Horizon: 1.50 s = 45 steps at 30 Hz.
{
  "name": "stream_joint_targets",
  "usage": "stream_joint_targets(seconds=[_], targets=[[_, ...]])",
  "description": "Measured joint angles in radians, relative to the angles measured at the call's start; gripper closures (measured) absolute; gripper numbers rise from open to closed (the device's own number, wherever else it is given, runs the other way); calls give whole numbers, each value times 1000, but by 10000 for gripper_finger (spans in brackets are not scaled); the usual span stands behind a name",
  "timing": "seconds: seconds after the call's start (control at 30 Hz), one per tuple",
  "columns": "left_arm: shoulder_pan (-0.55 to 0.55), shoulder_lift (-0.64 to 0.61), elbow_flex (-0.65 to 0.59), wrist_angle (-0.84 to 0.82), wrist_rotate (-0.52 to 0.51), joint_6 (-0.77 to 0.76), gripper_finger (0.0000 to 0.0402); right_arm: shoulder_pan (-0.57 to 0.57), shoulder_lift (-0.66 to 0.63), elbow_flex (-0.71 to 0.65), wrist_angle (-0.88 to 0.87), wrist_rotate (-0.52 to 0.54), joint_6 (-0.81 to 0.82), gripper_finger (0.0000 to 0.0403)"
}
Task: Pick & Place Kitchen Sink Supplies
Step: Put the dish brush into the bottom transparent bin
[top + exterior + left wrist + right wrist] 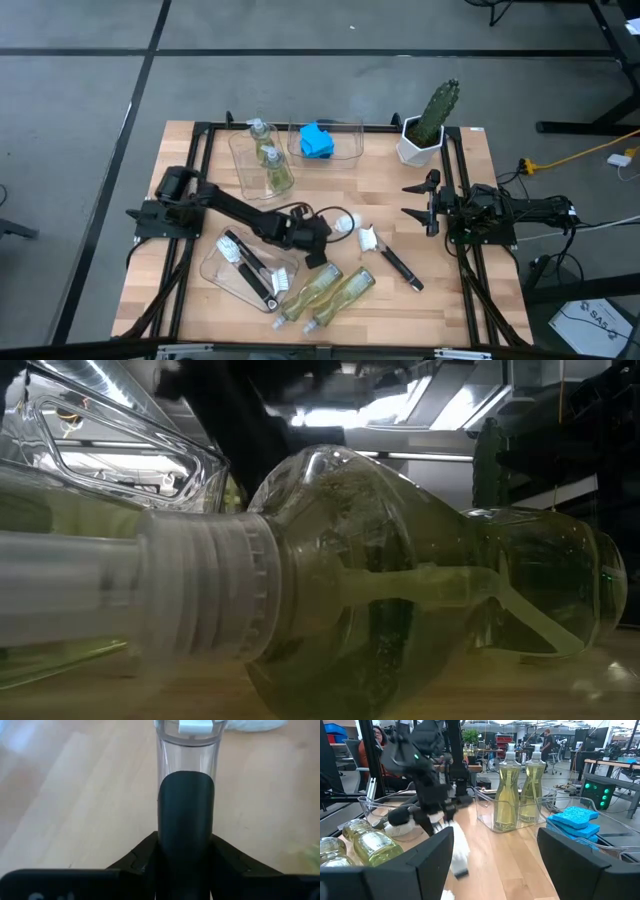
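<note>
A wooden counter (190, 310) in a black frame stands on grey floor, carrying two upright soap bottles (266, 158) in a clear bin (240, 160), blue sponges (317, 140) in a second bin (350, 145) and a cactus (431, 118) at the far edge. Nearer lie two more soap bottles (328, 290), two dish brushes (250, 265) in a third bin (215, 270) and another brush (392, 256) loose. The left end effector (322, 245) sits mid-counter over a clear tube (186, 750), clenched on it, while the right end effector (412, 200) waits released near the cactus.
</note>
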Motion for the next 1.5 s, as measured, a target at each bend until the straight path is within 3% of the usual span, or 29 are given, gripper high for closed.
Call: stream_joint_targets(seconds=[0.17, 0.53, 0.63, 0.93, 1.23, 1.5], targets=[[-79, -108, 0, -82, -109, -31, 286, 0, 0, 0, 0, 0, 0, 118], [-361, -350, 1, -142, -549, -88, 286, 0, 0, 0, 0, 0, 0, 118], [-438, -383, 2, -162, -587, -86, 286, 0, 0, 0, 0, 0, 0, 118], [-591, -394, 3, -443, -442, -142, 286, 0, 0, 0, 0, 0, 0, 118], [-654, -394, 3, -789, 56, -363, 286, 0, 0, 0, 0, 0, 0, 118], [-680, -394, 3, -881, 136, -452, 286, 0, 0, 0, 0, 0, 0, 118]])
